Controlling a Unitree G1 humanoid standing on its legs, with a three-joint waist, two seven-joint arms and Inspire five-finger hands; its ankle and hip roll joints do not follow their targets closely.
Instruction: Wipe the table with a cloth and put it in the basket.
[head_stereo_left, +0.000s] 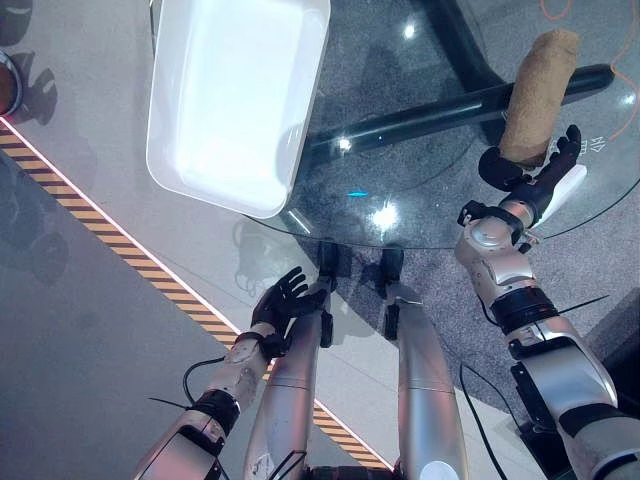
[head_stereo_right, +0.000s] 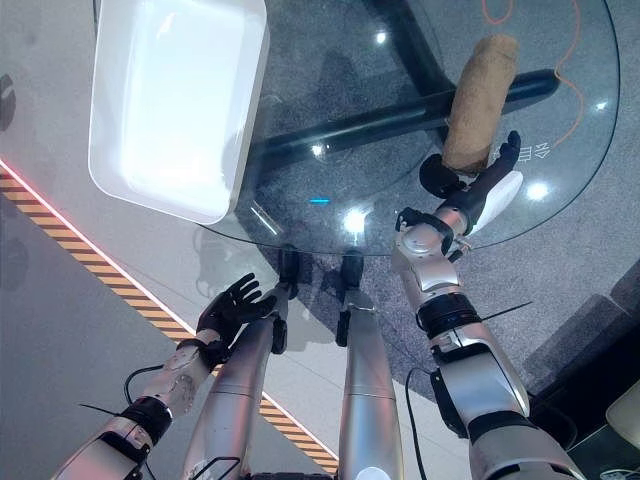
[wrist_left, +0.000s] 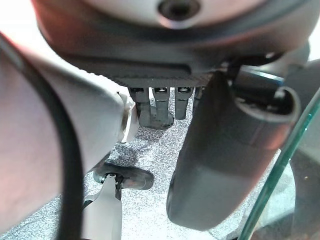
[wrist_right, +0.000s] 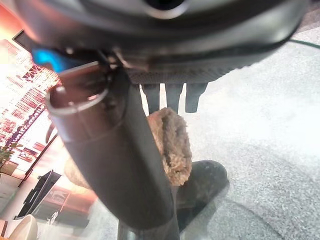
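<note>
Right hand (head_stereo_left: 535, 180): my fingers lie straight at the near end of the cloth (head_stereo_left: 540, 95), thumb beside it, nothing gripped.
Left hand (head_stereo_left: 280, 303): open, off the table's near edge, above the floor.
Cloth: brown roll lying on the glass table (head_stereo_left: 400, 130).
Basket (head_stereo_left: 235, 100): white, on the table's left part, well apart from the cloth.
Floor (head_stereo_left: 80, 330): grey, crossed by a striped line (head_stereo_left: 170, 290).
</note>
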